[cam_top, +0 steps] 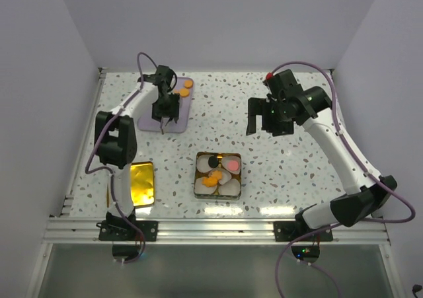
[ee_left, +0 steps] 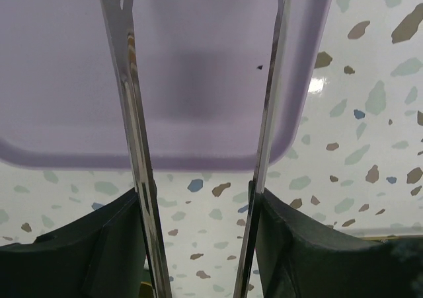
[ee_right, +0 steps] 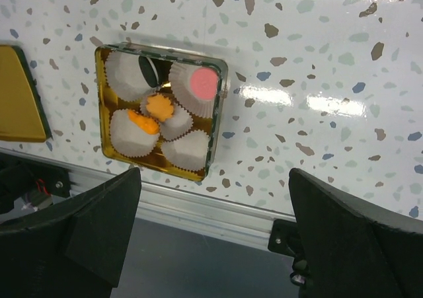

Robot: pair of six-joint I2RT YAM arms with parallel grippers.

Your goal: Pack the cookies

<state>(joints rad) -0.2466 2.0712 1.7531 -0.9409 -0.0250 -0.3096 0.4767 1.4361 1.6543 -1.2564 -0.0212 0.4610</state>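
The left hand [cam_top: 165, 105] is clamped around a pair of metal tongs [ee_left: 131, 113]. It squeezes them only partway, so the two blades stand apart with nothing between them. It reaches over the lavender tray [ee_left: 198, 67] at the far left of the table [cam_top: 284, 179], and the blades point down at the tray's bare middle. The tool is probably used because the cookies are thin and flat, hard for broad fingers to lift cleanly.

Two orange cookies [cam_top: 186, 88] lie at the tray's far right corner, beyond the tongs and untouched. The others already sit in the open tin [ee_right: 217, 123] near the front centre of the table. A black one [ee_right: 149, 71] and a pink one [ee_right: 203, 83] each rest in one of the white paper cups [ee_right: 182, 149], and two orange ones [ee_right: 158, 106] lie on the cups below them. At least one cup looks empty. The gold lid [cam_top: 141, 182] lies flat to the tin's left, apart from it, which leaves the opening free.

The right hand [cam_top: 263, 121] hovers wide open and holds nothing, above the table beyond and to the right of the tin. It appears to wait off to the side so the way from tray to tin is free.

Packing looks more than half done. The next step would be to bring the tongs to the far corner and close them on an orange cookie.
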